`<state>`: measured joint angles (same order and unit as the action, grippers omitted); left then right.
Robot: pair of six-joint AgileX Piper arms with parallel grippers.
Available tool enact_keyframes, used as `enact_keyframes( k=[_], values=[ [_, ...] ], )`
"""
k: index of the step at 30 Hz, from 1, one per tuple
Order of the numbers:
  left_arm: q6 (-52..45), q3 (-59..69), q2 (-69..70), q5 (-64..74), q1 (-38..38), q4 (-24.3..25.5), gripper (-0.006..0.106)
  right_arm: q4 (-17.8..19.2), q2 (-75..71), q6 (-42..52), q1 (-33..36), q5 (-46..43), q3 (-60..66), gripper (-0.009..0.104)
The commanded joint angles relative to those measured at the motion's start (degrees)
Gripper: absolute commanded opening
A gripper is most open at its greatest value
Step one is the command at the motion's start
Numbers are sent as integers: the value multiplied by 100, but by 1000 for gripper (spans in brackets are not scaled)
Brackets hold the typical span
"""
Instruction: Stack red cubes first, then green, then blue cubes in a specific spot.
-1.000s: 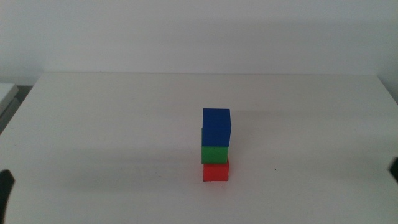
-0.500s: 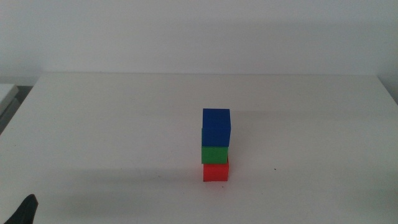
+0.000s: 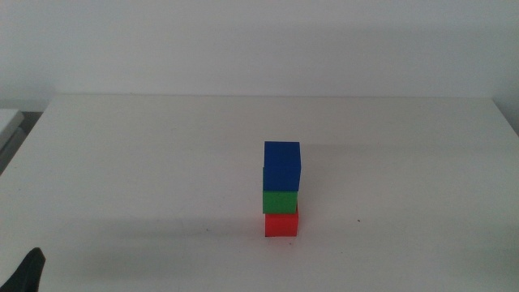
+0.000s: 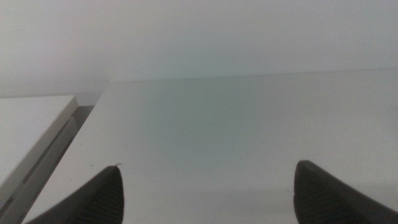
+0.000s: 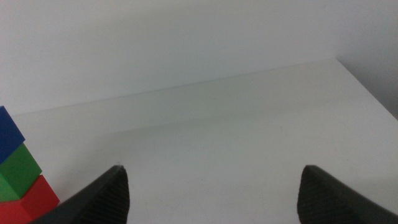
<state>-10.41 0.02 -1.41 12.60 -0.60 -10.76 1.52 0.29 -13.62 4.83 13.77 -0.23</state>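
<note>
Here the red cube (image 3: 281, 224) sits on the white tabletop (image 3: 146, 162), a little right of the middle and toward the near edge. The green cube (image 3: 280, 201) rests squarely on top of it, and the blue cube (image 3: 282, 165) stands on the green one, so the three make one upright stack, faces touching. The blue cube juts very slightly past the green on its right side. The patch of tabletop under the stack is bare white; a tiny dark speck (image 3: 358, 220) lies just to the right of the red cube, apart from it.

My right hand (image 5: 211, 186) is well away from the stack, jaws spread wide with nothing between them. From its wrist camera I see the stack off to one side: blue (image 5: 9, 135), green (image 5: 18, 171) and red (image 5: 34, 200), only partly in the picture.

My left hand (image 4: 208, 193) also hangs with its jaws wide apart and holding nothing, over the left part of the tabletop. In the middle view only a dark tip of it (image 3: 28, 274) shows at the bottom left corner. Its camera shows the tabletop's left edge and a lower white ledge (image 4: 31, 134) beside it.
</note>
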Motion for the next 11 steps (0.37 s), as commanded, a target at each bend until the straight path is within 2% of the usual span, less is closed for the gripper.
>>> enact_keyframes(
  k=[1, 11],
  values=[
    [13, -2, 127, -84, 2, 25, 94, 49, -29, 37, -30, -47, 23, 90],
    [13, -2, 141, -152, 76, 25, 94, 49, -29, 37, -30, -47, 23, 90]
  ],
)
